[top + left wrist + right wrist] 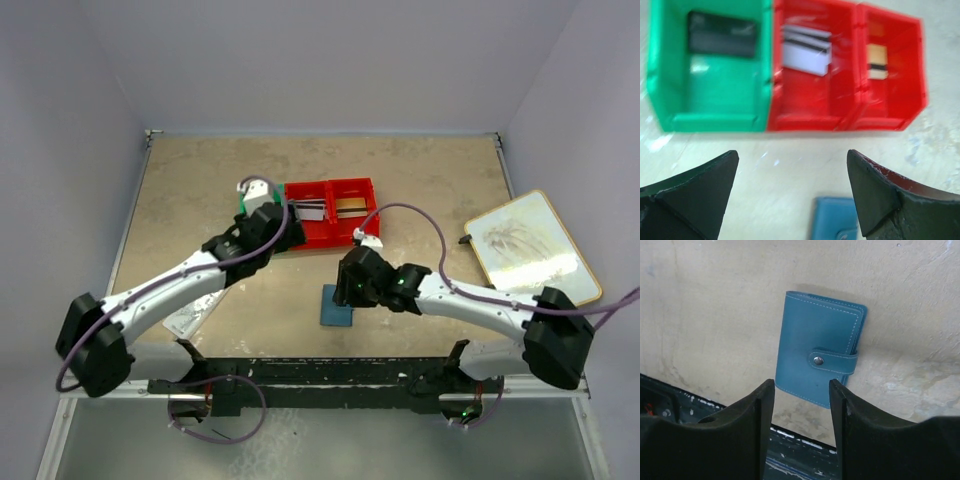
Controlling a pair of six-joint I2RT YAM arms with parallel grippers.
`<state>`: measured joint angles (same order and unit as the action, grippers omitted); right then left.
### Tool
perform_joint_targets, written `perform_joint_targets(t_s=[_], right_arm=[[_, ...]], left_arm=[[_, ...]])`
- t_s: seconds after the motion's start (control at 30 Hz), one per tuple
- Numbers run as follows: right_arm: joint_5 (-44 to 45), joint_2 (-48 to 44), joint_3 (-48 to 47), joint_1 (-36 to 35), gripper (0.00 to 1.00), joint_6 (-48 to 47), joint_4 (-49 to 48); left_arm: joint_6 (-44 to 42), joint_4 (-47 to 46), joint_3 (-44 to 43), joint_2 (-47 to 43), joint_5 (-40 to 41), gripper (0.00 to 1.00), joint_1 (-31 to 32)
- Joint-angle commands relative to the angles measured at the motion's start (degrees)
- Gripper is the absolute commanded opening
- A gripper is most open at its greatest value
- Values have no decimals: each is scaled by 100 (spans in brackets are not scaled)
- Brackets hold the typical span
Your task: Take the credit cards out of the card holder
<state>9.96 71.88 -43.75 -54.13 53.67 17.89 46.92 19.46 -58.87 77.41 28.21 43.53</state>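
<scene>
The wallet (pixel 817 350) lies closed on the table (pixel 440 180) by the right gripper (pixel 801 385), its fingers spread and empty, while the left gripper (pixel 792 160), likewise spread, faces bins (pixel 815 122) holding cards (pixel 806 49).

L arm (pixel 170 290) stretched fwd-right | L gripper (pixel 792 160) spread wide, empty | R arm (pixel 470 298) reaching inward | R gripper (pixel 801 387) parted, empty

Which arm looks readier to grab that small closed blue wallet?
Right. The right gripper, open, hangs close to the small closed blue wallet; the left gripper, also open, faces the green plastic bin and red plastic bins.
</scene>
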Motion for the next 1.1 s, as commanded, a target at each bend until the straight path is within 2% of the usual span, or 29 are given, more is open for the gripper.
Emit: perform_joint_targets(t_s=[0.0, 0.13, 0.23, 0.43, 0.77, 1.07], right_arm=[[744, 466, -331, -337, 49, 502, 464], [794, 793, -551, -509, 48, 509, 602], [924, 1001, -784, -585, 48, 498, 801], [1026, 1382, -1126, -640, 46, 444, 1023], [1117, 2180, -1486, -634, 40, 516, 1425], [956, 2339, -1228, -637, 29, 670, 1420]], left_arm=[[821, 21, 1189, -1184, 442, 88, -36], [1516, -263, 2281, -2288, 226, 89, -27], [1728, -571, 2809, -2689, -8, 87, -22], [1482, -516, 2627, -2267, -391, 80, -15], [1401, -831, 2546, -1880, -544, 76, -17], [1285, -1078, 2598, -1582, -997, 72, -10]])
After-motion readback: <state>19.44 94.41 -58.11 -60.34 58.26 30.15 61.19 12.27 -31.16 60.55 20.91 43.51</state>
